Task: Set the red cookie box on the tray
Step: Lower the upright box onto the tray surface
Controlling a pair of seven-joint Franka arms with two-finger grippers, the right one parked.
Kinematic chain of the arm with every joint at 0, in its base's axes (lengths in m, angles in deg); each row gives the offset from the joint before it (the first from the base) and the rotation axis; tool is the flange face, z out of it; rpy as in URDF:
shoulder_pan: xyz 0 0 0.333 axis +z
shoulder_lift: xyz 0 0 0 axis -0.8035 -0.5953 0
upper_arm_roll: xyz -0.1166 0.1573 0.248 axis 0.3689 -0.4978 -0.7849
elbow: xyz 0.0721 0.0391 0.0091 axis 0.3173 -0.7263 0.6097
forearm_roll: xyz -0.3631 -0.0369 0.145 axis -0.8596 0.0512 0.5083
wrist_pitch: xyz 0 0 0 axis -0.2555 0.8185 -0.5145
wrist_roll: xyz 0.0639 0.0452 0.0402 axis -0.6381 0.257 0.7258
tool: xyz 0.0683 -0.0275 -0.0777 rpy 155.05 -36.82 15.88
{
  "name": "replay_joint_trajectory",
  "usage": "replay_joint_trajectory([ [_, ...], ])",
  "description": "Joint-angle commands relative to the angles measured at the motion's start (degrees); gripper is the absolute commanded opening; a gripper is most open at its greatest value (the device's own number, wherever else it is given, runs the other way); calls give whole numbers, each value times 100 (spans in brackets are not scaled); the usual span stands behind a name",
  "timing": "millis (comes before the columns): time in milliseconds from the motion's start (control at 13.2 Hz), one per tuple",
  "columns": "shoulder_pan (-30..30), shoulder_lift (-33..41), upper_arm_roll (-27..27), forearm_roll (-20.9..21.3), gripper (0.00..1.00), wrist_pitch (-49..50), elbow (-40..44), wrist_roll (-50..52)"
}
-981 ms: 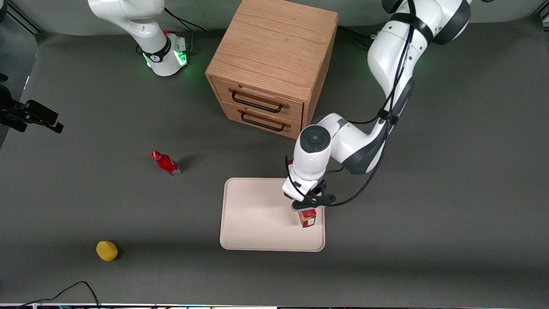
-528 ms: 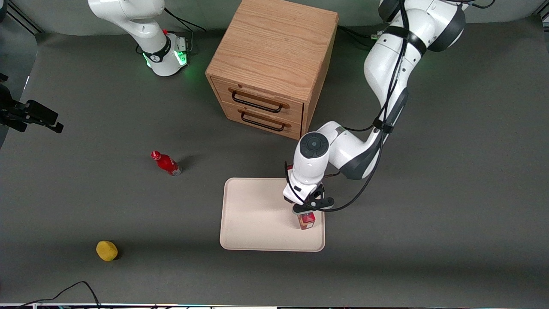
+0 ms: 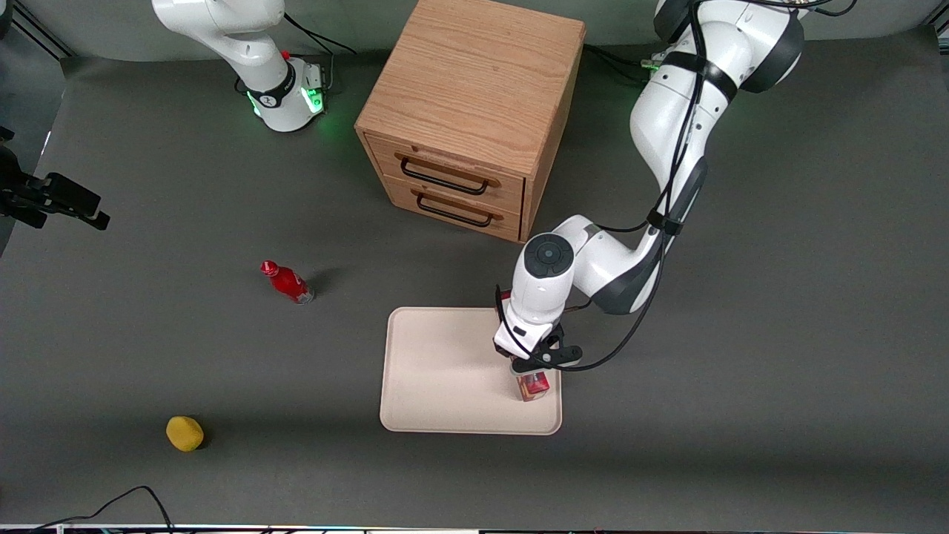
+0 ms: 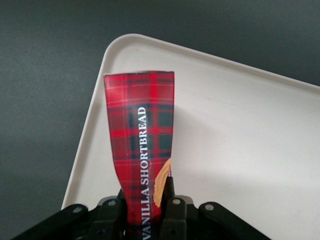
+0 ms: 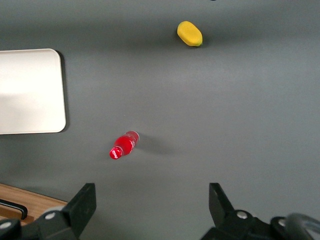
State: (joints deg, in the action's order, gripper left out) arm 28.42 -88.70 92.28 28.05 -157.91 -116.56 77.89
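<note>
So the left arm's gripper (image 3: 531, 365) is clamped on the red cookie box (image 3: 533, 386), a plaid "vanilla shortbread" carton, gripping it around its middle. The box lies roughly level in the jaws, long axis horizontal, the cream tray (image 3: 445, 371) right under it. In the front view that puts it in the lower middle of the frame, over the tray's corner closest to the camera on the working arm's side. The wrist cam shows the box (image 4: 140, 150) between the fingers (image 4: 172, 207) with the tray's rounded corner and rim (image 4: 100, 95) just past the box's edge. Can't tell if the underside is touching the tray yet.

My guess: it goes down a bit, maybe toward the tray's middle, since that rim is close. Otherwise the tray holds nothing. The two drawers of the wooden cabinet (image 3: 474, 96), upper middle, are closed, contents hidden.
</note>
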Motion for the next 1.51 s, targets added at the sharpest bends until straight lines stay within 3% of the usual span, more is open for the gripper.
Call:
replay_joint_trajectory([
  [0, -27, -206, -186, 152, 0, -163, 236, -7],
  [528, 9, -434, -204, 152, 0, -495, 368, -96],
  [604, 9, -451, -204, 152, 8, -549, 368, -95],
  [755, 9, -460, -204, 152, 50, -550, 368, -95],
  [906, 9, -460, -204, 152, 70, -558, 368, -95],
  [981, 9, -460, -204, 169, 100, -558, 368, -104],
  [1434, 9, -399, -195, 134, 100, -541, 376, -52],
])
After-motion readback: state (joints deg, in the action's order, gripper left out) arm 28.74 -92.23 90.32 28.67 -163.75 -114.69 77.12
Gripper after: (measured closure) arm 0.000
